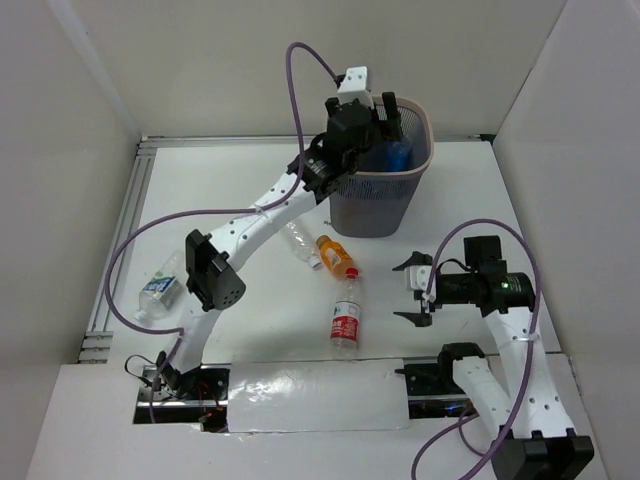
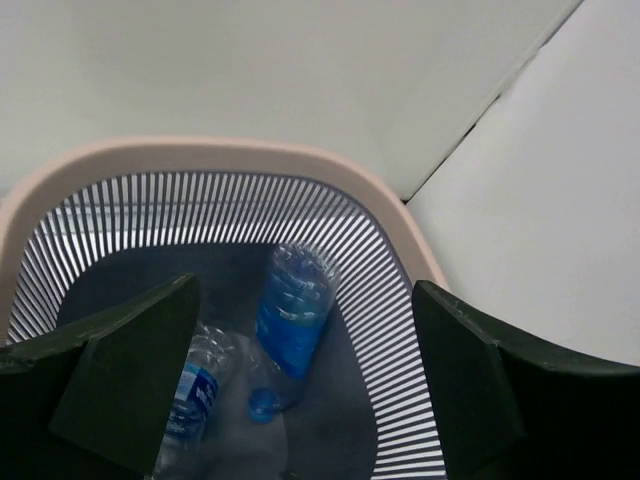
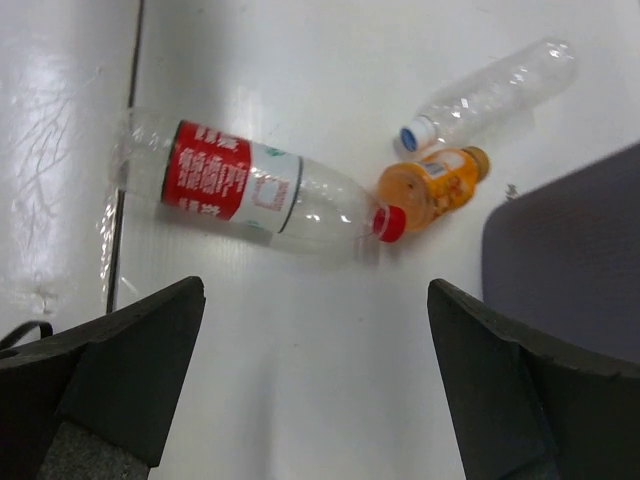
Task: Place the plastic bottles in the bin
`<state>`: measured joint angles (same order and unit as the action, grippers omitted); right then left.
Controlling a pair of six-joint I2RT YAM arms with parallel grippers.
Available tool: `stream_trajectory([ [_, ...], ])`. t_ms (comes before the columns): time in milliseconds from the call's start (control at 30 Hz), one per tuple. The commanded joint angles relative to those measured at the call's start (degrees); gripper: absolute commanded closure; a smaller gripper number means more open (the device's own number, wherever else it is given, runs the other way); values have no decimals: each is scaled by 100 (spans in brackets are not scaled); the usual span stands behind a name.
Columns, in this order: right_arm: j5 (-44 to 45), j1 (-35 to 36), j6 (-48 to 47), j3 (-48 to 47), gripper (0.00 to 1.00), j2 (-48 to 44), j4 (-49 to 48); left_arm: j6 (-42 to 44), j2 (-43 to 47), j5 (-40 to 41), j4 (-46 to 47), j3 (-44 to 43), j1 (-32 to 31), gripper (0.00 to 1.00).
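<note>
Left tool (image 2: 300,385) above bottles (image 2: 292,318) in bin (image 2: 200,152)

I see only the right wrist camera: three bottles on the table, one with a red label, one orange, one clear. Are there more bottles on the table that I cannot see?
Observer: Yes, one. A clear bottle with a blue label lies at the far left of the table, beside the left arm.
Operator: Is anything already put away?
Observer: In the left wrist view, the bin holds a blue-labelled bottle and a second bottle, partly behind a finger.
Operator: What does the other arm do?
Observer: The left gripper hangs above the bin's opening, fingers open, nothing held.
</note>
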<state>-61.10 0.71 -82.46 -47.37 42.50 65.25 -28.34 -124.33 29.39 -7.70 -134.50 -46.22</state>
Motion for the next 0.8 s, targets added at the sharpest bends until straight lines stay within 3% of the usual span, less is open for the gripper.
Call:
stream_trajectory([
  [0, -105, 280, -1623, 404, 1, 197, 235, 320, 558, 120, 296, -358, -1, 0],
  [133, 510, 938, -1748, 615, 1, 548, -863, 382, 1629, 94, -63, 334, -54, 0],
  [200, 1002, 1448, -1879, 686, 1, 863, -1241, 189, 2357, 251, -222, 1536, -54, 0],
  [233, 1160, 1632, -1958, 747, 1, 987, -1530, 58, 3170, 252, -336, 2028, -54, 0],
  [267, 1310, 2026, -2019, 747, 1, 1110, -1698, -274, 3587, 374, -476, 2998, -54, 0],
  [367, 1916, 2860, -2073, 799, 1, 1515, -2384, -786, 5135, 506, -1363, 4392, -54, 0],
  [400, 2248, 3065, -2073, 800, 1, 1707, -2560, -1327, 5486, 698, -2061, 5206, -54, 0],
  [500, 2855, 3793, -2073, 800, 1, 2216, -3070, -2635, 6718, 963, -3190, 6518, -54, 0],
  [633, 3306, 4288, -2125, 668, 1, 2921, -3448, -4142, 7704, 1192, -5122, 7305, -1, 0],
  [767, 3552, 4490, -2353, 668, 1, 3457, -3511, -4715, 7916, 1192, -5802, 7499, 51, 0],
])
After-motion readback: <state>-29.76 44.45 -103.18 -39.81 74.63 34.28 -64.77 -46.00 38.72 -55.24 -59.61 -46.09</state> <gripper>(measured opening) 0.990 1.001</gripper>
